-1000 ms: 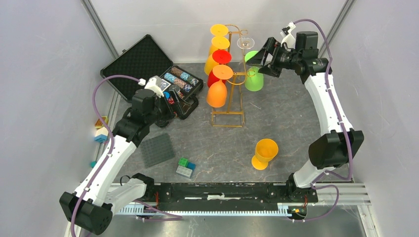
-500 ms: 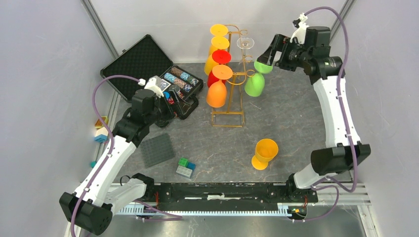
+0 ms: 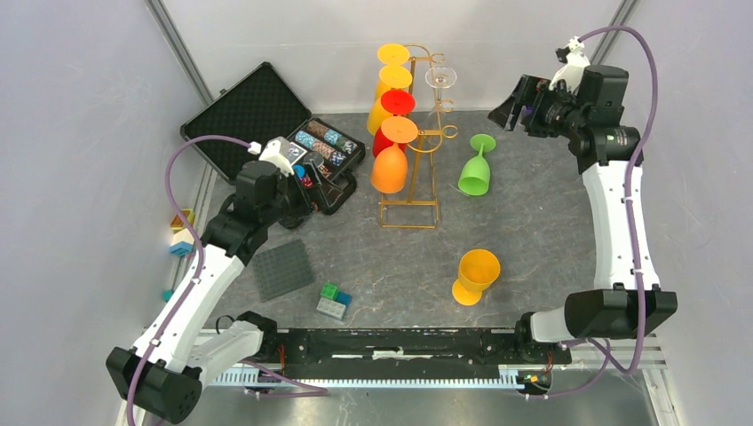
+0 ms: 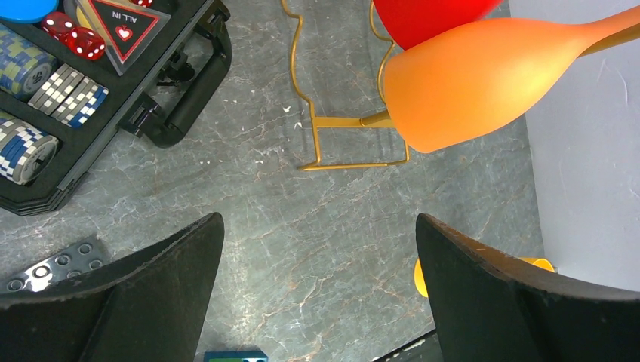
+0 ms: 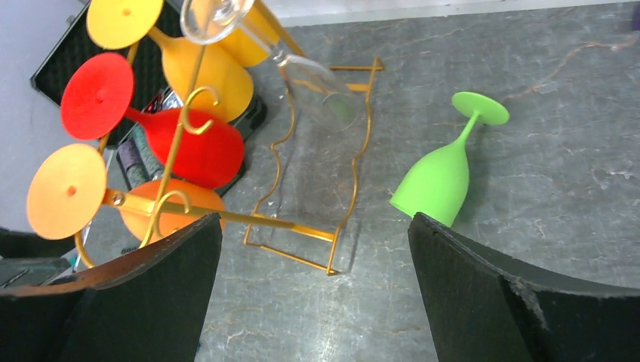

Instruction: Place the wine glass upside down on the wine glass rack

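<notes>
The right arm rises from its base at the worktop's (image 3: 533, 231) near right corner, its elbow folded low there and its long white forearm reaching up the right edge to a wrist held high over the far right corner. The right gripper (image 3: 508, 105) points left toward the wine glass rack (image 3: 432, 164), its fingers spread wide with nothing between them. The rack stands at the middle of the far edge, with yellow, red and orange glasses hanging foot-up on its left side and a clear one on its upper right. The green wine glass (image 3: 476, 170) is off the rack, just to its right on the worktop; whether it rests on its rim or lies on its side cannot be told. An orange-yellow glass (image 3: 475, 273) stands upright toward the near edge. The left arm bends out past the near left corner and slopes up to the left gripper (image 3: 313, 191), released and empty, beside an open chip case (image 3: 266, 124).
</notes>
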Controlling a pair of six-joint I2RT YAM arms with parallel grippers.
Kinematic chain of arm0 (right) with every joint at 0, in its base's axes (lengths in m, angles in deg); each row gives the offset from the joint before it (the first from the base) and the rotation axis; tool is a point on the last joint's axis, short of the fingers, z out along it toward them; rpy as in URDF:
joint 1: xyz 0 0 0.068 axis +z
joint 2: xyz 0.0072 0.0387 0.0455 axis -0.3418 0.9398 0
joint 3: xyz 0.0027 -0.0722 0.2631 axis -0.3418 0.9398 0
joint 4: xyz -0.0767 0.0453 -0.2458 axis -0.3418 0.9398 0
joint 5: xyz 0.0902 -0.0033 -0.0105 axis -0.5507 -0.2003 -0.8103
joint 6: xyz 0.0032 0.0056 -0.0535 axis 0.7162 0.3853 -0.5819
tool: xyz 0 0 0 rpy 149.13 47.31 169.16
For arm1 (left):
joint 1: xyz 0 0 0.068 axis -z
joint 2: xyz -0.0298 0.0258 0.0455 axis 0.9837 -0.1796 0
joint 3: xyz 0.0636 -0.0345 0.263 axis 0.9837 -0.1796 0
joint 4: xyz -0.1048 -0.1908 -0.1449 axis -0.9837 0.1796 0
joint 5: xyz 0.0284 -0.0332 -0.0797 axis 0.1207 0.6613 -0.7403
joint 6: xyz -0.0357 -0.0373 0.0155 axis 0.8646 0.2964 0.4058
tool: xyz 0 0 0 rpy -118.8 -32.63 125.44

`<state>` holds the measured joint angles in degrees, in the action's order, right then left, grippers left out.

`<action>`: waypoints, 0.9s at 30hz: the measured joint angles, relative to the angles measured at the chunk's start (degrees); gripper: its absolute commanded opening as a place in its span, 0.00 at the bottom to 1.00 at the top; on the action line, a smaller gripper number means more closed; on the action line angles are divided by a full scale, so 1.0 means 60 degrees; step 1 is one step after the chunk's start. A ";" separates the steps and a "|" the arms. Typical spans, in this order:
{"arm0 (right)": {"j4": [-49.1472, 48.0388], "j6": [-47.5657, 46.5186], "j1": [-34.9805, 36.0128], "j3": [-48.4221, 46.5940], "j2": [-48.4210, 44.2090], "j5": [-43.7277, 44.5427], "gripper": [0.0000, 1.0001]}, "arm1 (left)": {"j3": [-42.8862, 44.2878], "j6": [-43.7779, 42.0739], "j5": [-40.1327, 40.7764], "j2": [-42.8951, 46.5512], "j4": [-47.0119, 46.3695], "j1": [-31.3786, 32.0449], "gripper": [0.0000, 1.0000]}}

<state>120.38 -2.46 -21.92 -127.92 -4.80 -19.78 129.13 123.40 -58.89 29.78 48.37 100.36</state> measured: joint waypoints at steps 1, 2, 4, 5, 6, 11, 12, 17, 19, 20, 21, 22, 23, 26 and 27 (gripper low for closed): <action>0.0095 -0.0058 -0.0095 0.0044 0.0036 0.0025 0.97 | 0.0000 -0.0011 0.0000 0.0011 0.0004 0.0000 1.00; 0.0149 -0.0135 -0.0168 0.0025 0.0051 0.0091 0.98 | 0.0000 -0.0025 0.0004 0.0033 0.0011 0.0000 1.00; 0.0361 -0.0393 -0.0244 -0.0186 0.0051 0.0433 0.98 | 0.0000 -0.0055 0.0011 0.0087 0.0029 0.0000 1.00; 0.0375 -0.0561 -0.0240 -0.0331 0.0018 0.0692 0.97 | 0.0000 -0.0066 0.0011 0.0109 0.0033 0.0000 1.00; 0.0284 -0.0721 -0.0240 -0.0382 -0.0066 0.0980 0.97 | 0.0000 -0.0091 0.0015 0.0127 0.0033 0.0000 1.00; -0.0102 -0.0798 -0.0233 0.0131 -0.0984 0.2790 0.97 | 0.0000 -0.0117 0.0015 0.0142 0.0047 0.0000 1.00; -0.0273 -0.0721 -0.0262 0.0433 -0.1180 0.3027 0.97 | 0.0000 -0.0117 0.0015 0.0142 0.0051 0.0000 1.00; -0.0987 -0.0222 -0.0525 0.1971 -0.1264 0.3213 0.98 | 0.0000 -0.0175 0.0015 0.0095 0.0062 0.0000 1.00; -0.1122 -0.0047 -0.0572 0.2146 -0.0674 0.3042 0.99 | 0.0000 -0.0251 0.0015 0.0051 0.0066 0.0000 1.00; -0.1162 0.0011 -0.0576 0.2178 -0.0310 0.2929 0.99 | 0.0000 -0.0270 0.0018 0.0029 0.0069 0.0000 1.00; -0.1184 0.0058 -0.0583 0.2178 0.0040 0.2849 0.96 | 0.0000 -0.0277 0.0018 0.0011 0.0076 0.0000 1.00; -0.1231 0.0113 -0.0590 0.2175 0.0437 0.2710 0.95 | 0.0000 -0.0288 0.0025 -0.0015 0.0084 0.0000 1.00; -0.1260 0.0135 -0.0590 0.2171 0.0823 0.2597 0.94 | 0.0000 -0.0302 0.0029 -0.0040 0.0091 0.0000 1.00; -0.1209 0.0280 -0.0594 0.1891 0.2102 0.2138 0.87 | 0.0000 -0.0339 0.0062 -0.0135 0.0135 0.0000 1.00; -0.1198 0.0310 -0.0597 0.1647 0.2608 0.1963 0.85 | 0.0000 -0.0339 0.0080 -0.0171 0.0135 0.0000 1.00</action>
<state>113.19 -0.60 -25.50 -118.04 10.85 -8.00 129.13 121.37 -58.41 28.75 49.18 100.36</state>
